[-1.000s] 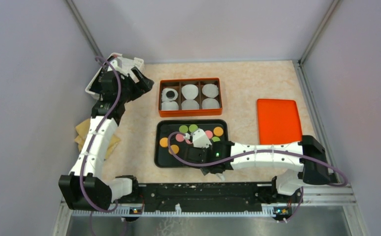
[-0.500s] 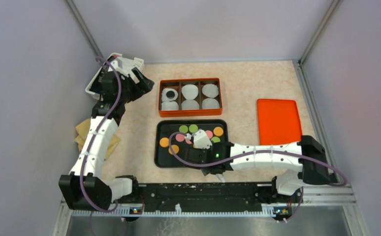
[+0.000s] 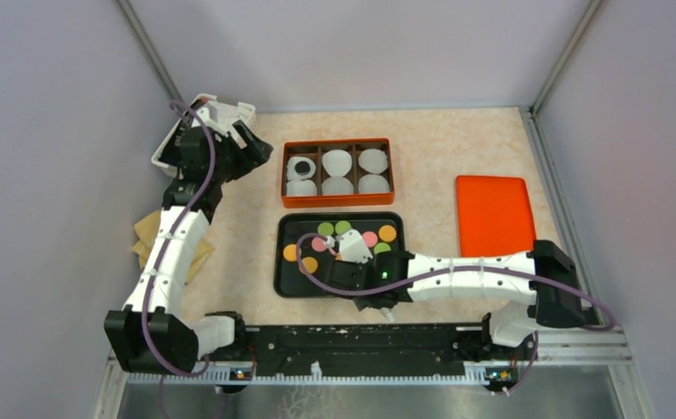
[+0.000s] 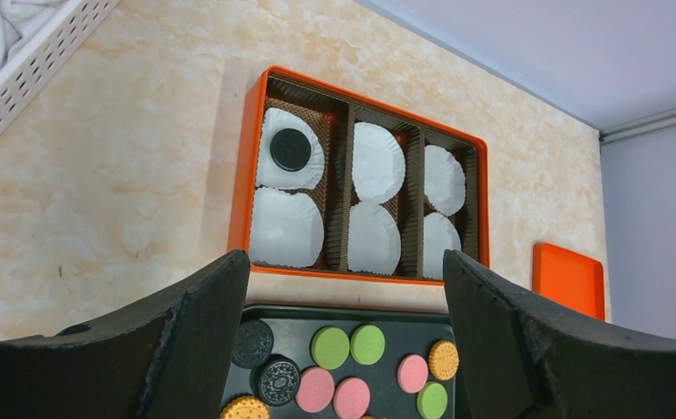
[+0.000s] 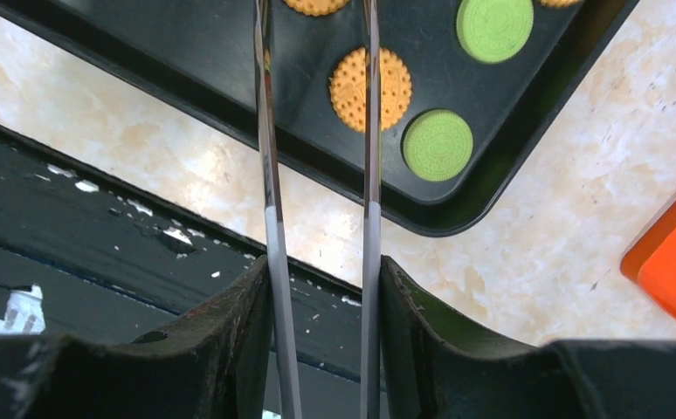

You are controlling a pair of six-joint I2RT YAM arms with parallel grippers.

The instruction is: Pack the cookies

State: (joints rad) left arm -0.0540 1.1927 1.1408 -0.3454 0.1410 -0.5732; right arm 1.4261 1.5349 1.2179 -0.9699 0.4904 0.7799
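Holding tweezers (image 5: 321,157) in its jaws, right arm has edged left over cookies (image 3: 343,237).

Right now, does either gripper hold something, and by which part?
The right gripper holds metal tongs, clamped from outside on both blades. The tips of the tongs are out of the wrist view. The left gripper is open and empty.

White arm links (image 3: 465,277) with black joints, a purple cable (image 3: 196,157) looping along each.
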